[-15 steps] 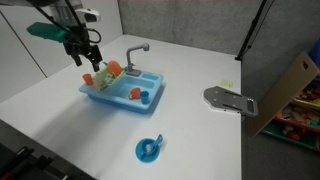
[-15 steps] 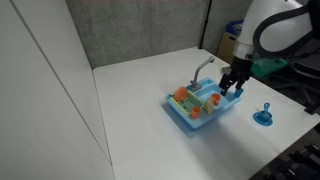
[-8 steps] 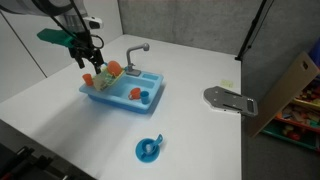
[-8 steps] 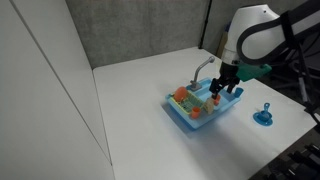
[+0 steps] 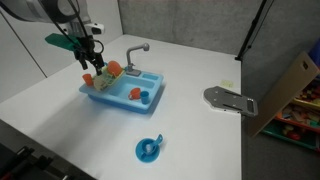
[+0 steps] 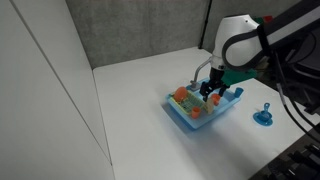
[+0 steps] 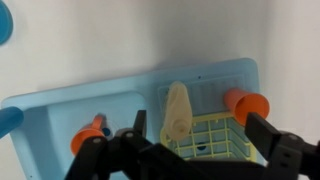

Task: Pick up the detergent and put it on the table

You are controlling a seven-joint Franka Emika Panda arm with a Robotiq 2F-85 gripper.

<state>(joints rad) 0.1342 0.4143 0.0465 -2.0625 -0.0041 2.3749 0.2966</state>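
Observation:
The detergent (image 7: 177,110), a small pale cream lump, lies in the blue toy sink (image 7: 120,100) at the edge of a yellow grid rack (image 7: 210,135). My gripper (image 7: 194,125) is open and empty, its two fingers straddling the rack just above the detergent. In both exterior views the gripper (image 5: 88,58) (image 6: 213,88) hovers over the rack end of the sink (image 5: 122,90) (image 6: 205,108), which stands on the white table (image 5: 60,110) (image 6: 130,120). The detergent can be made out in the exterior views.
Orange toy pieces (image 7: 247,103) (image 7: 88,133) sit in the sink, which has a grey tap (image 5: 138,50). A blue round cup-like thing (image 5: 149,150) (image 6: 264,116) stands on the table. A grey flat object (image 5: 230,100) and a cardboard box (image 5: 285,95) lie at the table's edge.
My gripper has moved sideways and slightly down, staying over the sink's rack end. It stays open.

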